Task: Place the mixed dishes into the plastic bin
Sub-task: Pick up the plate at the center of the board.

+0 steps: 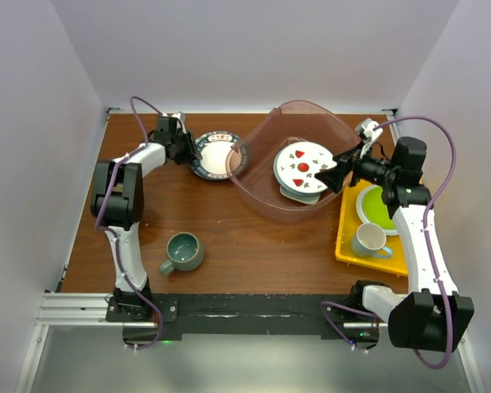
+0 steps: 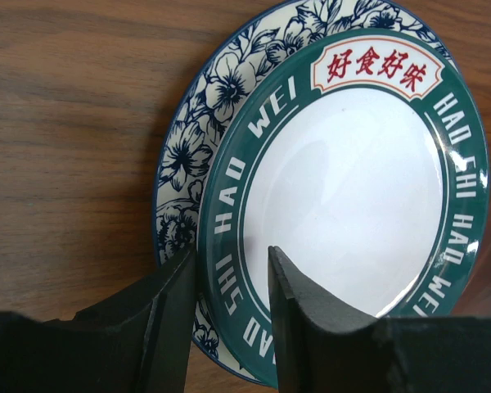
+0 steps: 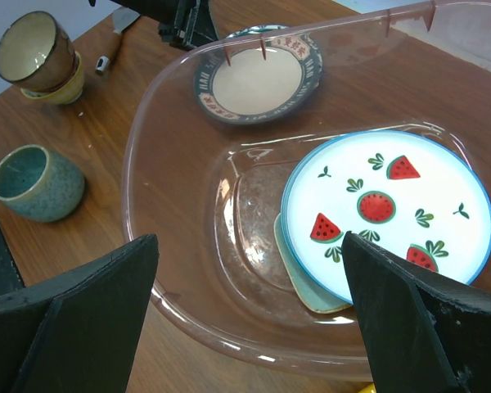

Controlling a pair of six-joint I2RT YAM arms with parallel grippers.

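I'd judge the job about a third done. At the far left, the left end effector (image 2: pixel 231 266) sits half-spread astride the rim of the green-rimmed plate (image 2: pixel 344 180). That plate lies on a blue-flowered plate (image 2: pixel 188 139) just left of the bin. Whether the fingers are truly biting on the rim, I cannot tell. Two stacked bowls (image 3: pixel 33 61) and a grey-teal mug (image 1: pixel 182 251) also stand out on the wood, waiting their turn.

In the middle, the plastic bin (image 1: pixel 258 195) holds a watermelon plate (image 1: pixel 304 166) resting on a mint dish (image 3: pixel 303 282). The right end effector (image 3: pixel 247 241) hangs over the bin's right side, spread wide with nothing in it. At the far right, a yellow tray (image 1: pixel 348 246) carries a lime-green plate (image 1: pixel 378 209) and a white mug (image 1: pixel 370 239), which I take to be no part of the job.

The bench (image 1: pixel 229 237) is dark brown wood. Plain pale walls (image 1: pixel 254 49) close it in on three sides.
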